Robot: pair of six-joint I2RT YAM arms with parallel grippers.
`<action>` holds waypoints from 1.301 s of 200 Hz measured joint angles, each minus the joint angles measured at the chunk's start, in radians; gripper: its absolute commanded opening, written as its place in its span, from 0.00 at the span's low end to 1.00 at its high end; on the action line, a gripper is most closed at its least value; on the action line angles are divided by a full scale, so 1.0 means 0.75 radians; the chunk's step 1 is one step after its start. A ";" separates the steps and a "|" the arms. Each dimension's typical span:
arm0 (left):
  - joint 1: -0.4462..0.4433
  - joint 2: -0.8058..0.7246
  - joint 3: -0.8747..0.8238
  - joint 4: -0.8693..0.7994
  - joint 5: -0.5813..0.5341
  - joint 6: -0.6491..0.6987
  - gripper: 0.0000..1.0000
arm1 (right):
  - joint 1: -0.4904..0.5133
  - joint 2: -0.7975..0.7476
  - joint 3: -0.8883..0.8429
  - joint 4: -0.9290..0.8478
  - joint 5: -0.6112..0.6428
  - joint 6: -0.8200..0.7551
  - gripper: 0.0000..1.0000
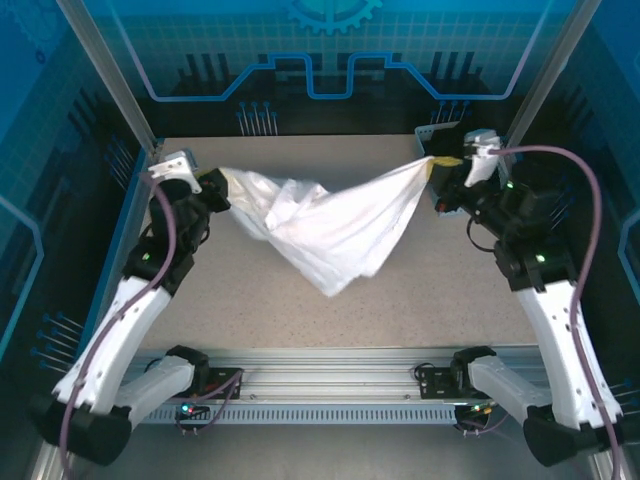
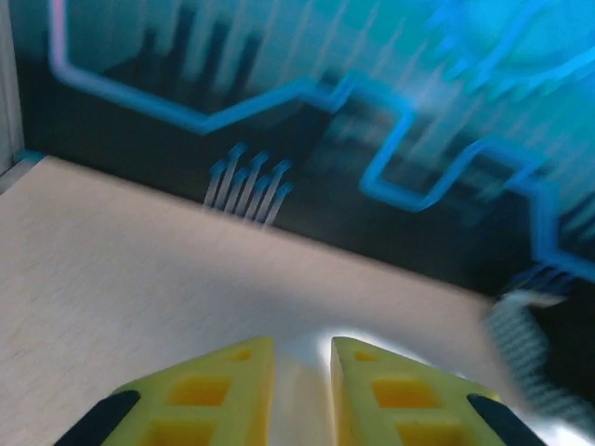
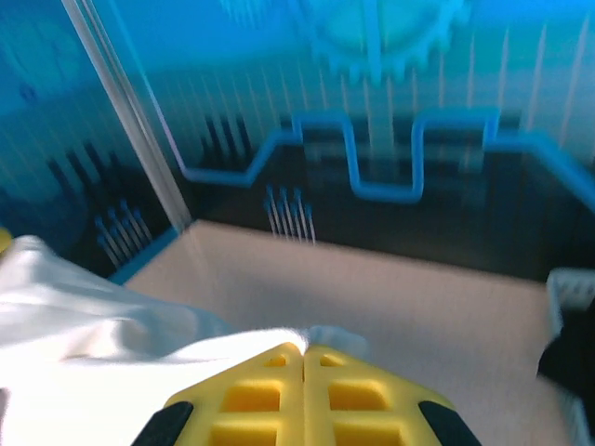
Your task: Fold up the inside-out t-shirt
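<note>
The inside-out t-shirt (image 1: 340,225) is a thin white garment stretched in the air between both grippers, its middle sagging toward the table (image 1: 300,320). My left gripper (image 1: 222,185) has just let go of its left end. In the left wrist view only the table shows in the narrow gap of the left gripper (image 2: 302,346) between the yellow fingers. My right gripper (image 1: 435,162) holds the right end, at the back right. In the right wrist view the t-shirt (image 3: 93,372) spreads leftward from the right gripper (image 3: 305,351), whose fingers are pressed together on an edge of it.
A white basket (image 1: 435,133) stands at the back right corner, close to the right gripper, with a black garment (image 3: 567,358) in it. A dark back wall and blue side panels close in the table. Both arm bases sit at the near edge.
</note>
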 measured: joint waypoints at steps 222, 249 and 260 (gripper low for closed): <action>-1.129 0.531 -0.255 0.243 0.301 0.035 0.73 | 0.037 0.354 0.083 -0.067 -0.221 0.126 0.00; -1.240 0.687 -0.179 0.240 0.292 0.080 0.71 | 0.037 0.384 0.144 -0.031 -0.204 0.126 0.00; -1.252 0.765 -0.134 0.241 0.281 0.096 0.71 | 0.037 0.421 0.143 -0.028 -0.203 0.126 0.00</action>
